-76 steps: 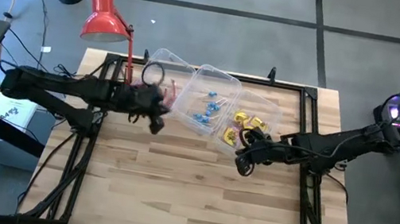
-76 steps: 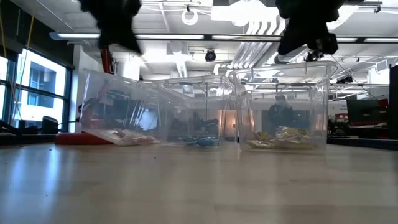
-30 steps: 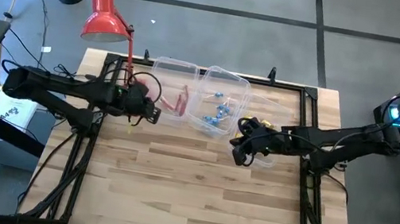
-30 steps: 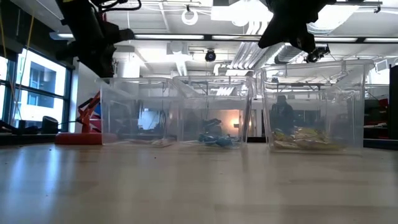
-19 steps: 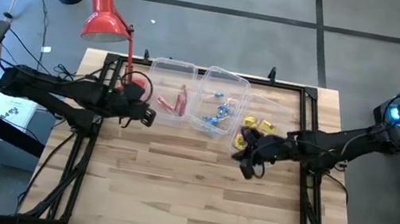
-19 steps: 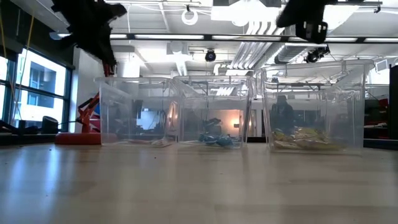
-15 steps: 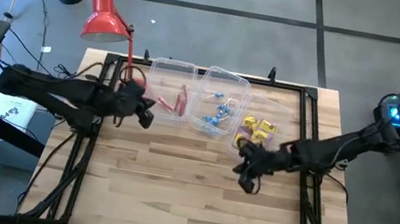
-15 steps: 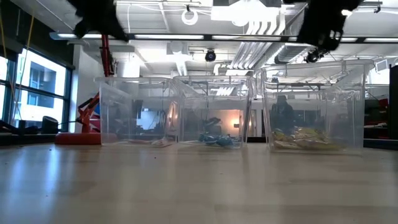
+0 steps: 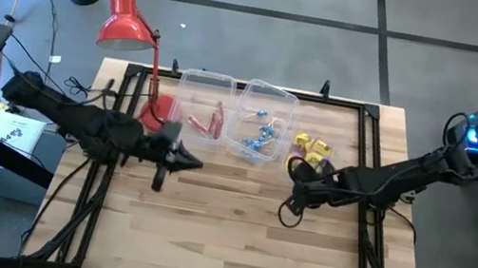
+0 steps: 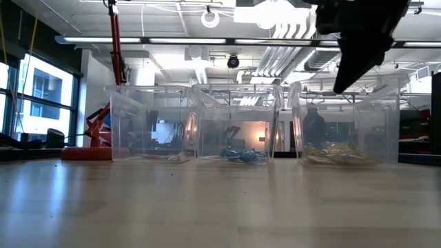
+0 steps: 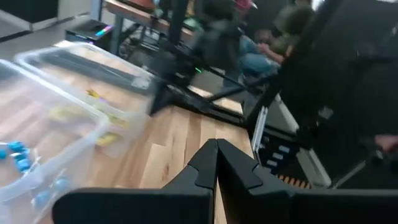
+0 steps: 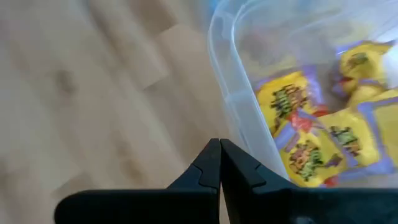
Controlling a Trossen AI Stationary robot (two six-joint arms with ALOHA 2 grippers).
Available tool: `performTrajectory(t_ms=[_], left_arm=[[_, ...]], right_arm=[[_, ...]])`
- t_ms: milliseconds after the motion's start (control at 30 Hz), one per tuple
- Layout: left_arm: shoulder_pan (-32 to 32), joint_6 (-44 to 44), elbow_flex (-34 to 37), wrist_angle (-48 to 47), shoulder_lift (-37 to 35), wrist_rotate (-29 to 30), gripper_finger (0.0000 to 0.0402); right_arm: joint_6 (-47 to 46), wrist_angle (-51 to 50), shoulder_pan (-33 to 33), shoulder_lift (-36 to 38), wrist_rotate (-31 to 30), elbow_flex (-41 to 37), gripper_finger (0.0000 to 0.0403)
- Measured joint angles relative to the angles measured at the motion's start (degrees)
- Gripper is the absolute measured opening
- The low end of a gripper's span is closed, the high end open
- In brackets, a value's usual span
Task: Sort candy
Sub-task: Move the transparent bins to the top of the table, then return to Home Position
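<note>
Three clear bins stand side by side at the table's far middle. The left bin (image 9: 206,119) holds slim red candy sticks (image 9: 217,121). Blue-wrapped candy (image 9: 258,137) lies in the middle bin, and yellow packets (image 12: 298,137) lie in the right bin (image 9: 318,151). My left gripper (image 9: 196,163) is shut and holds nothing; it hovers nearly level, nearer than the left bin, pointing toward the table's right. My right gripper (image 9: 293,200) is also shut on nothing. It slants down just outside the near left corner of the yellow bin (image 12: 230,93).
A red desk lamp (image 9: 126,25) stands at the table's far left corner, its stem (image 10: 114,41) beside the left bin. Bare wood (image 9: 232,239) covers the near half of the table. Black frame rails (image 9: 363,260) run along the left and right sides.
My left gripper has drawn away from the left bin toward the near edge, rising and tipping from pointing down to nearly level. My right gripper has sunk a little beside the yellow bin, tipping further down. Both stayed shut.
</note>
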State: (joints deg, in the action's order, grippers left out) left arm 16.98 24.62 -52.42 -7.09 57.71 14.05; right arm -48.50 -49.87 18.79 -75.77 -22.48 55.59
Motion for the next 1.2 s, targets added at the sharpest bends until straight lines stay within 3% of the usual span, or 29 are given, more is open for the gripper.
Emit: performTrajectory(t_ms=[167, 400, 500, 633, 800, 1000, 1200], left_arm=[[2.5, -2.7, 0.0, 4.0, 5.7, 0.8, 0.0], [0.9, -11.4, 0.7, 15.1, 12.0, -1.8, 0.0], [-2.1, -13.2, 5.1, 23.2, 11.8, -3.8, 0.0], [-8.3, -12.6, 14.2, 32.0, 8.1, -7.0, 0.0], [-14.1, -5.6, 26.8, 46.6, 1.5, -13.8, 0.0], [-11.8, 1.9, 39.4, 50.7, -6.0, -7.8, 0.0], [-8.4, 3.5, 48.1, 52.9, -11.5, -1.4, 0.0]], right_arm=[[2.8, 0.6, -3.6, 0.0, -4.2, 0.0, 0.0], [3.5, 7.8, -4.9, 1.1, -1.3, 0.0, 0.0], [2.4, 7.1, -4.8, 2.3, 1.0, 0.8, 0.0], [2.1, 4.9, -4.1, 3.8, 0.6, 4.1, 0.0], [2.0, 3.8, -4.2, 5.2, -1.0, 7.8, 0.0], [-0.2, 3.8, -3.7, 5.8, -1.3, 11.1, 0.0], [-3.0, 2.2, -1.7, 5.8, -1.1, 14.4, 0.0]])
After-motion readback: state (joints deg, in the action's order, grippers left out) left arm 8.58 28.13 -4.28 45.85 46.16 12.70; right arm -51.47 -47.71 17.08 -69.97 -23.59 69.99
